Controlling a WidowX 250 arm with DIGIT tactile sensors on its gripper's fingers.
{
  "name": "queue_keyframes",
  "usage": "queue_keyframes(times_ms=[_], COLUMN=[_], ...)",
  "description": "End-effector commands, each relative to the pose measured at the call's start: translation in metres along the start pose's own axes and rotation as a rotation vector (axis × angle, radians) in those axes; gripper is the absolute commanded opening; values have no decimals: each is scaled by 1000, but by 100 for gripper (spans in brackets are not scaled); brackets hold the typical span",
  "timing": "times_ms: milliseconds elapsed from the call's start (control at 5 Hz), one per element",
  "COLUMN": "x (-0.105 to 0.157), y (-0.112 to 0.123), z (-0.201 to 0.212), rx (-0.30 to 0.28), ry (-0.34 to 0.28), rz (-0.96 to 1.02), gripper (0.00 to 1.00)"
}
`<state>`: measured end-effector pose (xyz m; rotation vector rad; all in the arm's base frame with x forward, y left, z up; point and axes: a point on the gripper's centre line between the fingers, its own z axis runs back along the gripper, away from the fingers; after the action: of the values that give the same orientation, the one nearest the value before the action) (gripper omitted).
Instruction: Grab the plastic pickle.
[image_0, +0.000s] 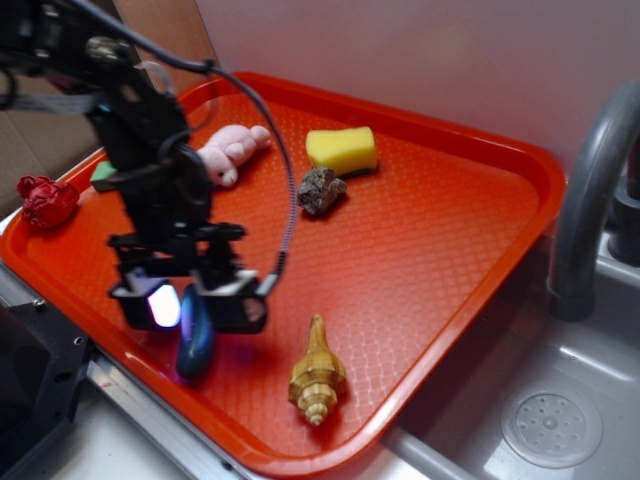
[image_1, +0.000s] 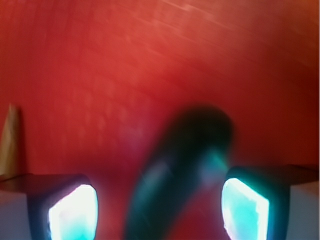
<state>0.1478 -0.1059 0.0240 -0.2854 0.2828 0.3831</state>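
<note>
Your fingers (image_1: 75, 212) are spread either side of the pickle (image_1: 175, 180), not visibly pinching it, which lies at the tray's (image_0: 440, 240) near-left edge under your gripper (image_0: 190, 305), with the seashell (image_0: 317, 380) just right.

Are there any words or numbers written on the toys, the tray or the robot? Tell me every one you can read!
None: no words, numbers, labels or signs show in either view.
The orange tray, plastic pickle, seashell, yellow sponge, pink plush toy and gripper all look plain.
The wrist view is too blurred to show any small print.
</note>
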Motion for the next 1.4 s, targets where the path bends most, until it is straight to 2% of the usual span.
queue_keyframes(times_ms=[0, 200, 400, 600, 800, 1000, 1200], x=[-13, -15, -18, -18, -6, -4, 4], y=[-14, -17, -13, 2, 13, 17, 13], z=[-4, 3, 30, 87, 148, 201, 226], rx=[40, 61, 86, 13, 0, 21, 135], ry=[18, -33, -174, -287, -338, -422, -463], rz=[-27, -121, -228, -302, -314, -360, -440], gripper=[0, 0, 0, 0, 0, 0, 0])
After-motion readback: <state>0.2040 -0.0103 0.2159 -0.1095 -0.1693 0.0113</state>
